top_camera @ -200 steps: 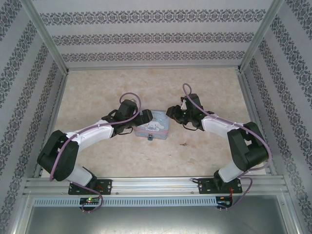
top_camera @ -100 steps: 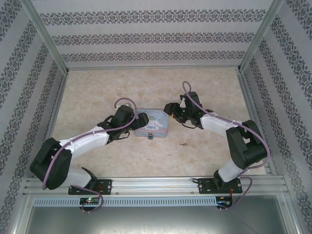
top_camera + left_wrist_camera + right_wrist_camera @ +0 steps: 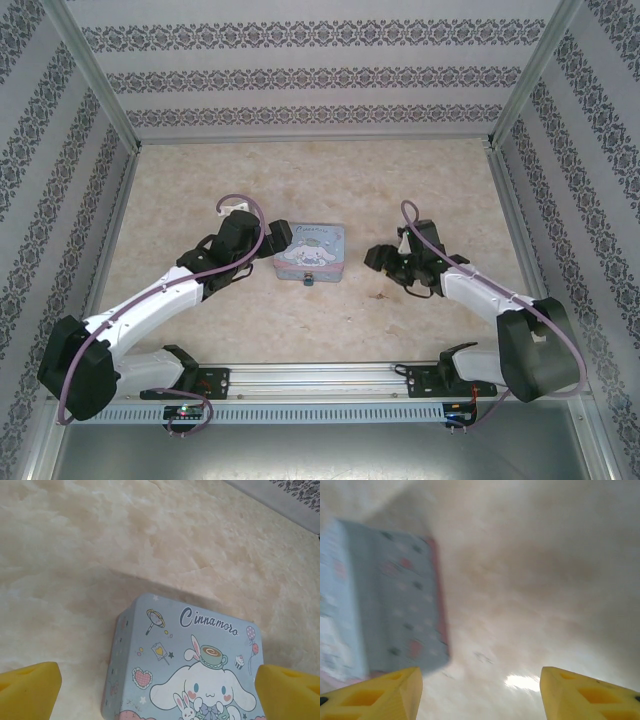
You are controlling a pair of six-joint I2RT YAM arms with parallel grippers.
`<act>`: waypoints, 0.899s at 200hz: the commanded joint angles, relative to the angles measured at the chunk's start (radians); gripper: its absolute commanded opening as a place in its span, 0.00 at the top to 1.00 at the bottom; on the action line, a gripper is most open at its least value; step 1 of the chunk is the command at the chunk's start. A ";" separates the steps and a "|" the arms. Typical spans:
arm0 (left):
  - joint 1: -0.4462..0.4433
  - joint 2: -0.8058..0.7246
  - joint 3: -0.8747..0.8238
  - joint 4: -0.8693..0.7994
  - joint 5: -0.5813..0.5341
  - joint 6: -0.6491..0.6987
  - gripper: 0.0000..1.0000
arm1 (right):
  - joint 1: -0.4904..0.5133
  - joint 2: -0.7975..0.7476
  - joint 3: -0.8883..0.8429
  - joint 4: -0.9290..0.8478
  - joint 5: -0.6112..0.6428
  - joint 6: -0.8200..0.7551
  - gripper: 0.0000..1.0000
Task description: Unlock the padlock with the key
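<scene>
The tiny dark padlock (image 3: 308, 282) hangs at the near front edge of the pastel cartoon tin (image 3: 310, 250). A small thin dark item (image 3: 380, 296) lies on the table right of the tin; I cannot tell if it is the key. My left gripper (image 3: 283, 237) is open just left of the tin, and its yellow fingertips (image 3: 30, 690) frame the tin's lid (image 3: 190, 665). My right gripper (image 3: 378, 258) is open and empty, apart from the tin's right side. In the blurred right wrist view the tin's side (image 3: 395, 595) is left of my gripper (image 3: 482, 700).
The marble-patterned table (image 3: 200, 180) is enclosed by patterned walls and a metal frame (image 3: 320, 378) along the near edge. A faint dark mark (image 3: 482, 656) lies on the table between the right fingers.
The right gripper has drawn away from the tin's far right corner, moving right and nearer to me. The left gripper has backed slightly left off the tin.
</scene>
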 commanded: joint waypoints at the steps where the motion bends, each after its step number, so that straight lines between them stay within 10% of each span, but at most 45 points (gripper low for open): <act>1: 0.003 -0.029 0.017 -0.010 -0.031 0.020 0.01 | 0.000 -0.031 -0.034 -0.068 0.033 -0.065 0.37; 180: 0.003 0.085 0.077 -0.013 0.067 -0.023 0.01 | 0.162 0.017 -0.014 -0.226 0.115 -0.132 0.44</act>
